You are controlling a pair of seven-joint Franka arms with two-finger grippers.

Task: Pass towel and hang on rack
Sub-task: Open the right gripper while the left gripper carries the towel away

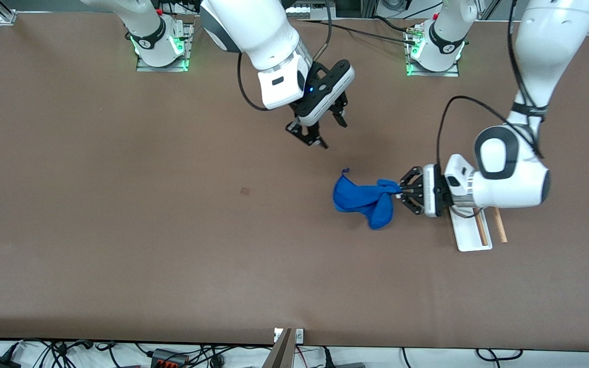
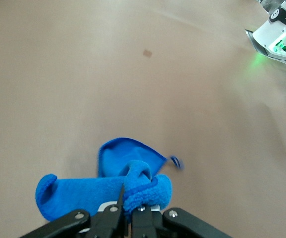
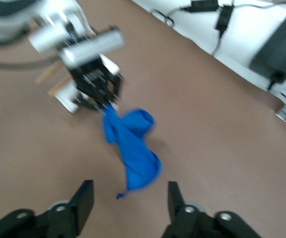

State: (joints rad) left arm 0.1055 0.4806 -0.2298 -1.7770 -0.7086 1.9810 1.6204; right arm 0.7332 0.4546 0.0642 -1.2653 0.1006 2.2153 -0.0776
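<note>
The royal-blue towel (image 1: 363, 199) is bunched, most of it hanging over the table near the middle, toward the left arm's end. My left gripper (image 1: 401, 191) is shut on one end of it, beside the rack. In the left wrist view the towel (image 2: 108, 186) is pinched between the fingers (image 2: 115, 208). The rack (image 1: 471, 230), with a white base and two wooden rods, is partly hidden under the left arm. My right gripper (image 1: 331, 134) is open and empty in the air over bare table beside the towel. The right wrist view shows the towel (image 3: 133, 144) ahead of its open fingers (image 3: 83, 198), and the rack (image 3: 66, 91).
The brown table top (image 1: 120, 204) spreads wide toward the right arm's end, with a small dark mark (image 1: 245, 190) on it. Cables and power boxes (image 1: 172, 357) lie past the table's front edge. The arm bases (image 1: 161, 46) stand at the back.
</note>
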